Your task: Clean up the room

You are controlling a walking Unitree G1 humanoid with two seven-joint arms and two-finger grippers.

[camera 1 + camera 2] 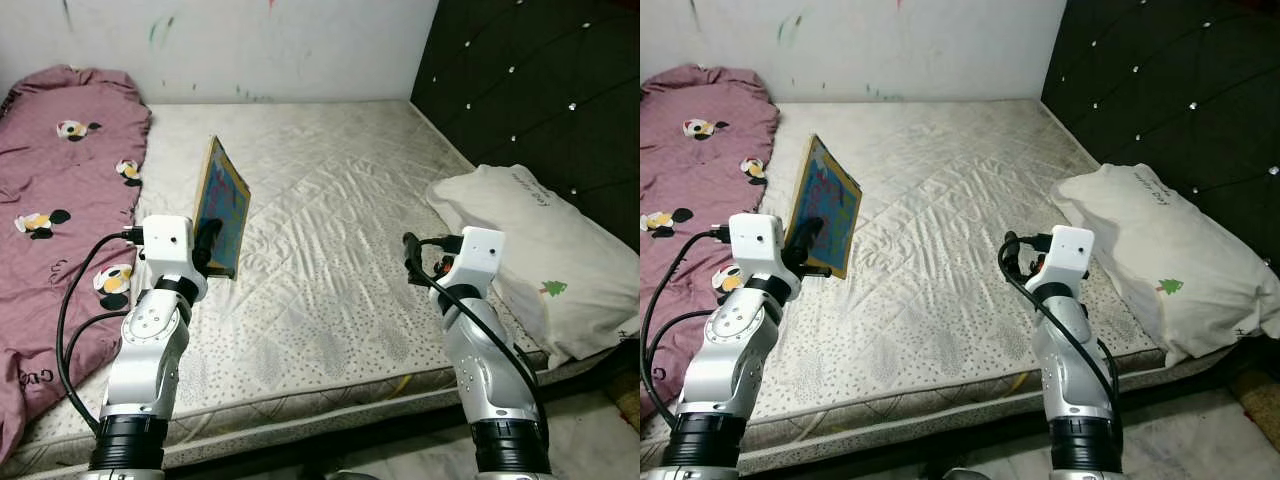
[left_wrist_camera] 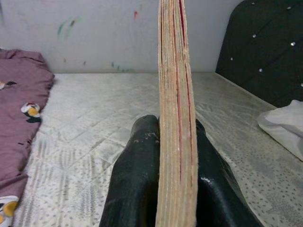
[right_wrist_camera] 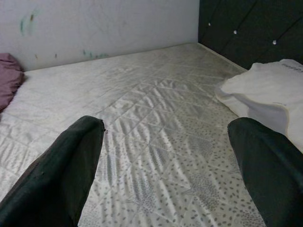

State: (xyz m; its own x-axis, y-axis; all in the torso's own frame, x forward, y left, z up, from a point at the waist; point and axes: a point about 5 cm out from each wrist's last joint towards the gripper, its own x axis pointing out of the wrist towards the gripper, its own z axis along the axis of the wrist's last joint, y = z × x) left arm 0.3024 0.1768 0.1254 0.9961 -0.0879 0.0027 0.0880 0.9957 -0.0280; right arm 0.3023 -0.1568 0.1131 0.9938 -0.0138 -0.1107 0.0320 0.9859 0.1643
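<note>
A thin blue picture book [image 1: 222, 206] with a yellow border stands tilted on edge above the bare white mattress [image 1: 330, 230]. My left gripper [image 1: 208, 243] is shut on the book's near side edge. In the left wrist view the book's page edges [image 2: 175, 113] run upright between the two black fingers [image 2: 135, 175]. Over the mattress near its right side my right gripper [image 1: 410, 250] is open and holds nothing; its fingers [image 3: 57, 170] stand wide apart in the right wrist view.
A pink blanket [image 1: 55, 210] with cartoon prints lies along the bed's left side. A white pillow [image 1: 540, 255] rests at the right against the dark tufted headboard [image 1: 540, 90]. A marked white wall [image 1: 250, 45] lies behind the bed.
</note>
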